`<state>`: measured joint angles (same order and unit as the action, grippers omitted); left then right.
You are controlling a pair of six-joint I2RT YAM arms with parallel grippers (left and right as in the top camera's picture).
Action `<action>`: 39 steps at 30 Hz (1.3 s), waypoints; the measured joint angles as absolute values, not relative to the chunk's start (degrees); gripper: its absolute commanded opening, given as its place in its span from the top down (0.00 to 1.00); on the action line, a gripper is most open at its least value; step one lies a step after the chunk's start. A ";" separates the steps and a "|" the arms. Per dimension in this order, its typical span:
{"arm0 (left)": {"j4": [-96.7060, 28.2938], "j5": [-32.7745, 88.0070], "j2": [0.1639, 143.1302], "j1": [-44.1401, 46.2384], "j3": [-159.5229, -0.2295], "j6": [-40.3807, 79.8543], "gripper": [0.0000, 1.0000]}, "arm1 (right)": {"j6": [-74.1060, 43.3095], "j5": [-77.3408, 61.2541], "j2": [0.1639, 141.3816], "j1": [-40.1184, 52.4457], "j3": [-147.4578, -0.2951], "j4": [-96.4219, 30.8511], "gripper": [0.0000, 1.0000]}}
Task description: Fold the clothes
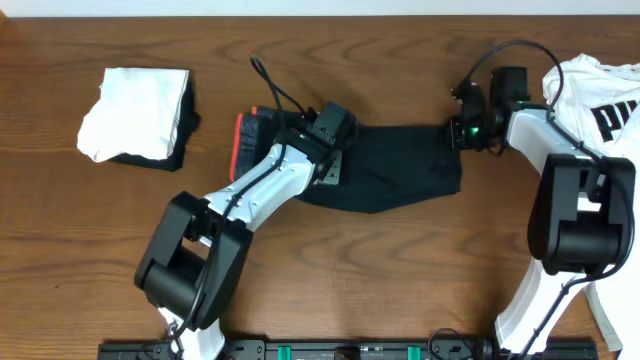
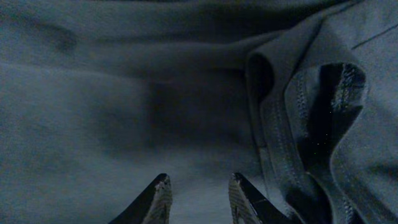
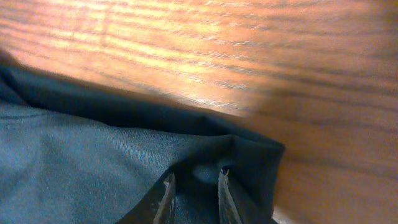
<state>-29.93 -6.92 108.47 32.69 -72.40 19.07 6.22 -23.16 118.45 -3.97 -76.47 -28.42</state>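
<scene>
A dark garment lies spread across the middle of the table, drawn out between my two grippers. My left gripper is at its left end, fingers part open and empty above the dark cloth. A hemmed fold bunches at the right of the left wrist view. My right gripper is at the garment's upper right corner. Its fingers are part open at that corner of the cloth, just above the wood.
A folded white and black stack lies at the far left. A red and black piece sits beside the left gripper. A white printed shirt lies at the right edge, under the right arm.
</scene>
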 measured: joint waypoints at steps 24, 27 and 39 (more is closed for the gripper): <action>-32.93 -1.85 104.20 14.76 -78.46 19.88 0.66 | 9.91 -24.93 119.11 -10.26 -94.85 -63.37 0.48; -32.69 -1.21 107.68 14.11 -78.43 19.73 0.66 | 10.55 -24.40 119.11 -10.52 -94.85 -63.42 0.38; -32.10 -0.14 112.09 13.98 -78.26 18.98 0.66 | 11.03 -28.58 119.11 -15.97 -86.35 -57.04 0.28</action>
